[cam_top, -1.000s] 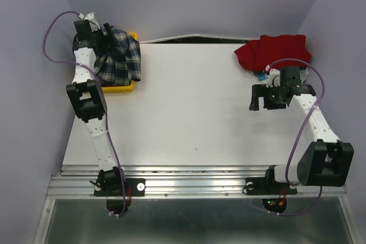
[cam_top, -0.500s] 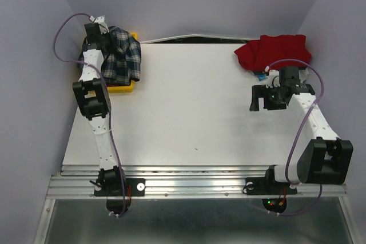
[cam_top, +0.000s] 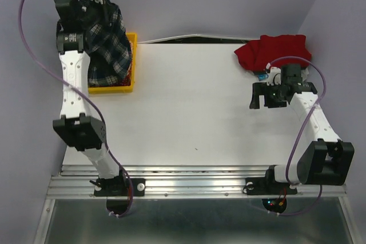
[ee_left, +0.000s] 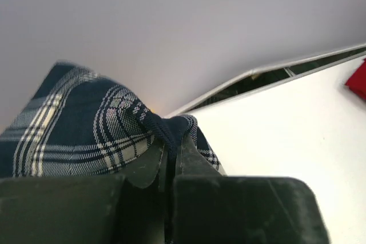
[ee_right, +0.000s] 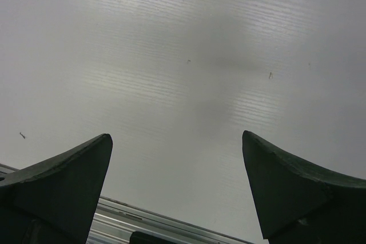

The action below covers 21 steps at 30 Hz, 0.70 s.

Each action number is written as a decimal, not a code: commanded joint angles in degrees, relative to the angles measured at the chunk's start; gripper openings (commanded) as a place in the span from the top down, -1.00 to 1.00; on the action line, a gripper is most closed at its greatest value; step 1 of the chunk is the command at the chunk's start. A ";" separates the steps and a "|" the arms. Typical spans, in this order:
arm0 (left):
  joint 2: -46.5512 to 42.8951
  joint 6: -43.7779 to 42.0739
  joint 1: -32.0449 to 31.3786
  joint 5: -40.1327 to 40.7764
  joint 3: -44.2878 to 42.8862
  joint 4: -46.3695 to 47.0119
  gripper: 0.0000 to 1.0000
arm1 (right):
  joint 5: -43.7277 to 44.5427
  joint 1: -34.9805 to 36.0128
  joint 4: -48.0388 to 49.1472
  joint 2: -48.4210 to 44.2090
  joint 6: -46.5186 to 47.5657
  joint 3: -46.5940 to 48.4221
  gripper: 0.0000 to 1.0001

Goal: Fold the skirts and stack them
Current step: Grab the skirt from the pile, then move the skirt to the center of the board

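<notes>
A navy, green and white plaid skirt (cam_top: 108,44) hangs from my left gripper (cam_top: 102,5), raised high over the yellow bin (cam_top: 132,55) at the table's far left. In the left wrist view the gripper (ee_left: 171,141) is shut on the plaid skirt's (ee_left: 86,130) dark waistband. A plain red skirt (cam_top: 271,50) lies bunched at the far right corner. My right gripper (cam_top: 260,98) hovers open over bare table just in front of the red skirt; in its wrist view the gripper (ee_right: 177,147) holds nothing.
The yellow bin sits against the left wall at the table's far edge. A small blue object (cam_top: 262,76) lies beside the red skirt. The white table (cam_top: 189,112) ends in a metal rail (cam_top: 189,178) at the near side. Purple walls close in left and right.
My left gripper shut on the plaid skirt and lifted it up out of the yellow bin, with the arm stretching tall. The right arm barely moved.
</notes>
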<state>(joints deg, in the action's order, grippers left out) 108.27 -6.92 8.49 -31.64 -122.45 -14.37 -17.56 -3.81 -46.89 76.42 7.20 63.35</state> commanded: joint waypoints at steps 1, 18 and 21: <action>-17.89 -17.04 -9.09 -6.60 5.80 2.87 1.00 | -1.42 -0.67 -1.09 0.13 -0.52 5.55 -1.00; -36.04 -30.10 -56.03 18.63 66.55 -6.28 1.00 | -4.41 -1.72 -6.53 6.54 0.36 13.46 -1.00; -26.74 -27.63 -61.04 19.33 67.70 -7.77 1.00 | -7.12 -1.72 -8.03 7.42 1.23 14.52 -1.00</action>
<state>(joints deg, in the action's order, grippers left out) 77.84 -38.06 -48.05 -13.67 -54.22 -22.00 -20.80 -5.23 -51.79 83.24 6.94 74.22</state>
